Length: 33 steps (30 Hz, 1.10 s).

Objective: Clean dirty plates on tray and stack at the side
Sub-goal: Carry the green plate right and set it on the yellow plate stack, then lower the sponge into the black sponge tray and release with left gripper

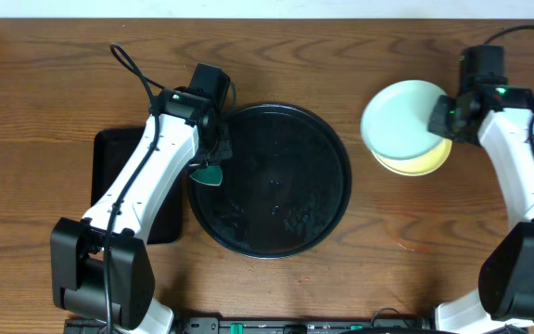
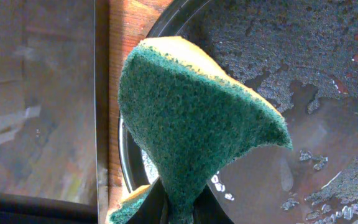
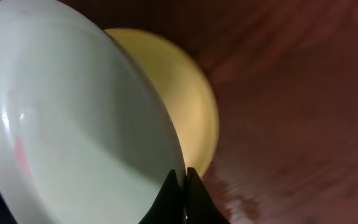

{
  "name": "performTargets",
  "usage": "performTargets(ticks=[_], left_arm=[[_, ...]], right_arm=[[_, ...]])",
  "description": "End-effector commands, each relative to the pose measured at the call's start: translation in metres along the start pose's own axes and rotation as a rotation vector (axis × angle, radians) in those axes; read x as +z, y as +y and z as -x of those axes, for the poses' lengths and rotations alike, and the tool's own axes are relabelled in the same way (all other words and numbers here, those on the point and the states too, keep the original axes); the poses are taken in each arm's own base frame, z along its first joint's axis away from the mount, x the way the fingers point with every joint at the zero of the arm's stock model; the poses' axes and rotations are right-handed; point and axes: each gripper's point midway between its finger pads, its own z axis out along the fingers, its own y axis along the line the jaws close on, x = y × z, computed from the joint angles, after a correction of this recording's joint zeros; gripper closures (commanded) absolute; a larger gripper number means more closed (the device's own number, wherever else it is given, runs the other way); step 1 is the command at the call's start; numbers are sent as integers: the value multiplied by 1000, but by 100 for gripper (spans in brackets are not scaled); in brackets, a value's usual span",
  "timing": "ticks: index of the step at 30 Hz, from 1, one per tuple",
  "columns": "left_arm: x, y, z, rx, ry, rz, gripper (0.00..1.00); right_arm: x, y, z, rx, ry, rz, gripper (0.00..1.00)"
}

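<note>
Toward the right edge, far half of the table: noted pale mint-blue round plastic plate (image 3: 73,124) pinched by its rim in right gripper (image 3: 180,174), jaws nearly together on the thin lip. Held tilted, overlapping pale yellow round plastic plate (image 3: 188,99) lying on bare brown wood tabletop (image 1: 44,111). Cannot tell whether the two touch.

Centre of table: large round black tray (image 1: 345,181) with raised rim, wet and beaded, no plate on it. At its left rim: left gripper (image 1: 213,160) clamped on green-faced yellow scouring sponge (image 2: 191,124), pad hanging folded. Saw no third plate; cannot tell whether hidden under the stack.

Risks, judged:
- Grip on one edge only, surface probably wet: could pivot or slip from the pinch, land off-centre, push the yellow plate toward the right edge.
- Faint pink streak showing on mint plate face: if stacked as is, likely unclean, may mark its neighbour.
- Wet sponge beside tray rim: could drip onto wood or onto small rectangular black tray (image 1: 119,158) near left edge.
</note>
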Motion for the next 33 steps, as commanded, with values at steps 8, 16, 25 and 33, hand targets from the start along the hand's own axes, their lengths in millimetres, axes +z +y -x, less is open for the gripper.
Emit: performTargets(ticks=[8,16,25,33], left_arm=[[1,2,1,-19,-3,8,92],[-15,2,8,23,-17,1,92],[-51,45,1,51,28,33,92],[-27,105,10,49,48,61,92]], right_arm=[[41,-20,-4,41,68,-75,99],[51,-17,-21,-3,140,-83,63],[3,29,-21,-121,114,197,31],[-17,76,-36,-239,97,275,23]])
